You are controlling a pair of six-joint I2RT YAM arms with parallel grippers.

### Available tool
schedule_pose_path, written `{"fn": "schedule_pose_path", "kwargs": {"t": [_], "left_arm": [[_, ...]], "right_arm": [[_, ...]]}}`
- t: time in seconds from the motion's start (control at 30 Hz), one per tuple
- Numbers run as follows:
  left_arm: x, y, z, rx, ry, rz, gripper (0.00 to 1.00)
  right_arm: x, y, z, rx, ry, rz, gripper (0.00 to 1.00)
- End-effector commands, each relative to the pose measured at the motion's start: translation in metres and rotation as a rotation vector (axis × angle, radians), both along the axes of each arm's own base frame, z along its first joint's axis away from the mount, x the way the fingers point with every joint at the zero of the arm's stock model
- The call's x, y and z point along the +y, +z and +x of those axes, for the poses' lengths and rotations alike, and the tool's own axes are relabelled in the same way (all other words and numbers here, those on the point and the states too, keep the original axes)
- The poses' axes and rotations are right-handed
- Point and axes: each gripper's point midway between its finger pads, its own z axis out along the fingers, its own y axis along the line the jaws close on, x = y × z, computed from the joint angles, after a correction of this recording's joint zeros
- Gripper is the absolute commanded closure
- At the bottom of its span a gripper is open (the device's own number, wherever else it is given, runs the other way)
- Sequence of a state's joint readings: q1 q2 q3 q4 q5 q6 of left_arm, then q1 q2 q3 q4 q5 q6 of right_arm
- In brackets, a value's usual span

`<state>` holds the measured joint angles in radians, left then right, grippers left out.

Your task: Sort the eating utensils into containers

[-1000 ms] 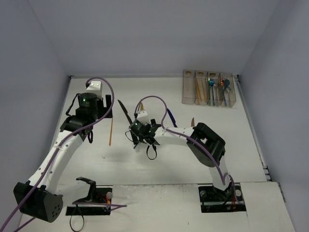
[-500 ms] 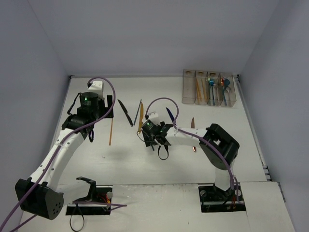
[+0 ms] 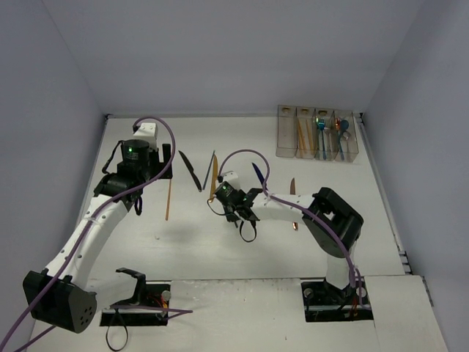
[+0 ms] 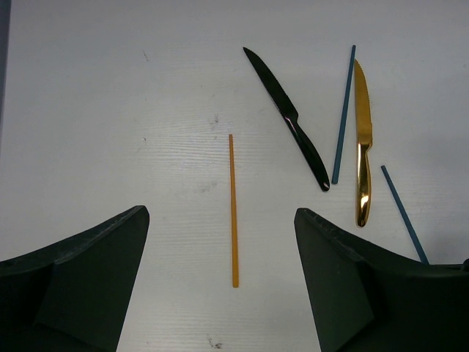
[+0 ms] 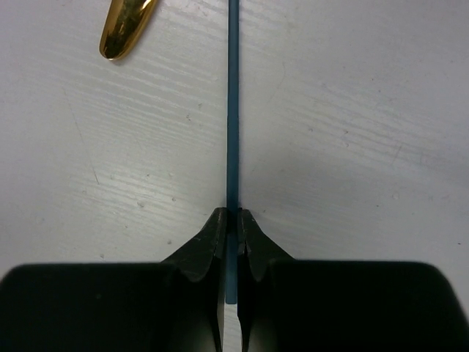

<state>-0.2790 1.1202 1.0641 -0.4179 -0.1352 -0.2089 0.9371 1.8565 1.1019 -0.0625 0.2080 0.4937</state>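
Grey walls (image 3: pixel 220 51) enclose a white tabletop (image 3: pixel 381 220).

Top view: I find the containers (image 3: pixel 316 134) at the far right, between 1 and 2 o'clock from the right gripper (image 3: pixel 236 208), which is low at mid-table. The left gripper (image 3: pixel 150 165) hangs well apart, at about 10 o'clock from it.

Left wrist view: the left fingers (image 4: pixel 88 271) stand wide and hold nothing. An orange chopstick (image 4: pixel 232 198) lies ahead on a 12-to-6 axis. A black knife (image 4: pixel 287 121), a blue chopstick (image 4: pixel 343 114) and a gold knife (image 4: pixel 362 139) lie toward 1 o'clock.

Right wrist view: the right fingers (image 5: pixel 212 235) are pinched on the held blue chopstick (image 5: pixel 232 110) near its end. Its shaft runs straight to 12 o'clock along the tabletop.

I judge the right arm nearer the containers, so the carry falls to it.
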Motion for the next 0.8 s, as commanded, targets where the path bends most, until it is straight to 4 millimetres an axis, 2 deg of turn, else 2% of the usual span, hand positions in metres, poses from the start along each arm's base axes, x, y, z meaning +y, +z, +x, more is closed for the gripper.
{"fn": "schedule_pose_path", "kwargs": {"t": [0.0, 0.1, 0.3, 0.37, 0.47, 0.53, 0.6, 0.67, 0.77], "left_arm": [[0.001, 0.022, 0.008, -0.074, 0.005, -0.015, 0.22], [0.001, 0.023, 0.008, -0.074, 0.007, -0.014, 0.22], [0.002, 0.021, 0.008, -0.069, 0.01, -0.011, 0.22], [0.002, 0.019, 0.008, -0.062, 0.011, -0.009, 0.22], [0.001, 0.017, 0.008, -0.055, 0.009, -0.013, 0.22], [0.0, 0.016, 0.009, -0.05, 0.008, -0.015, 0.22], [-0.001, 0.014, 0.01, -0.044, 0.006, -0.017, 0.22], [-0.002, 0.011, 0.01, -0.036, 0.002, -0.018, 0.22], [-0.002, 0.011, 0.011, -0.032, 0.005, -0.018, 0.22]], "right_arm": [[-0.037, 0.0, 0.009, 0.011, -0.076, -0.054, 1.0], [-0.061, 0.015, 0.032, -0.03, -0.135, -0.054, 1.0], [-0.082, 0.088, 0.086, -0.186, -0.151, -0.003, 1.0], [-0.096, 0.115, 0.108, -0.253, -0.166, -0.012, 1.0], [-0.13, 0.149, 0.141, -0.335, -0.227, -0.033, 1.0], [-0.168, 0.173, 0.172, -0.382, -0.297, -0.035, 1.0], [-0.189, 0.177, 0.191, -0.397, -0.318, -0.067, 1.0], [-0.215, 0.187, 0.218, -0.425, -0.343, -0.093, 1.0], [-0.243, 0.192, 0.253, -0.445, -0.372, -0.093, 1.0]]}}
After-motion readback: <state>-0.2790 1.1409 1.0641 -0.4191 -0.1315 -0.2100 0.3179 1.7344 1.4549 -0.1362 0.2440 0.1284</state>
